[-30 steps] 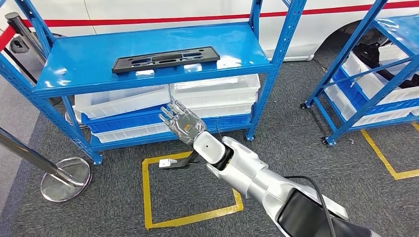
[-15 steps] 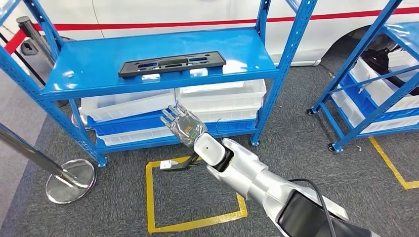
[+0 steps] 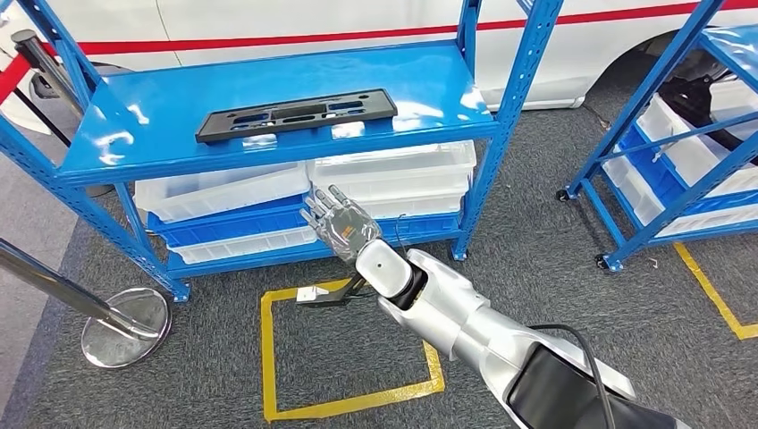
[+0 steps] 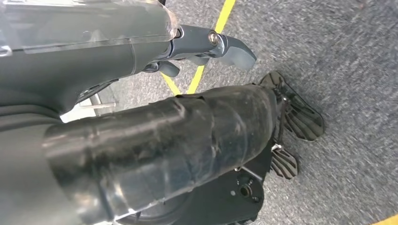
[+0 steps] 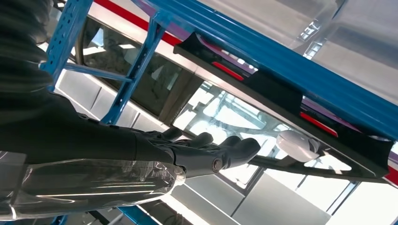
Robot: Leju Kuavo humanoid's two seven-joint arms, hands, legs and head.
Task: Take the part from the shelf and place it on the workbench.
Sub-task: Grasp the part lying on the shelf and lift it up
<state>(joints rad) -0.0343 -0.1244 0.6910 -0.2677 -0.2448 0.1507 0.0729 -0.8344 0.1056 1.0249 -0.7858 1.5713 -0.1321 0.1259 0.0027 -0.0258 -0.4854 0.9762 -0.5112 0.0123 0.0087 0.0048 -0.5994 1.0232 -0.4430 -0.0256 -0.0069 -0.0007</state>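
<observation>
The part (image 3: 297, 113) is a long flat black plastic panel with slots, lying on the top board of the blue shelf (image 3: 134, 147). My right hand (image 3: 340, 222) is raised in front of the lower tier, below and slightly right of the part, with fingers spread and nothing in it. In the right wrist view the part (image 5: 263, 84) runs along the shelf's edge beyond the hand's fingertips (image 5: 244, 146), well apart from them. My left hand (image 4: 206, 44) hangs over the grey carpet, thumb out, holding nothing.
White bins (image 3: 393, 170) fill the shelf's lower tiers. A chrome stanchion base (image 3: 125, 326) stands at the left. Yellow tape (image 3: 349, 402) marks a square on the carpet. A second blue rack (image 3: 679, 134) stands at the right, and a white car body (image 3: 313, 18) is behind.
The whole picture has swayed slightly right and back left, so the camera moved. My right hand keeps its place below the shelf's front edge, still spread.
</observation>
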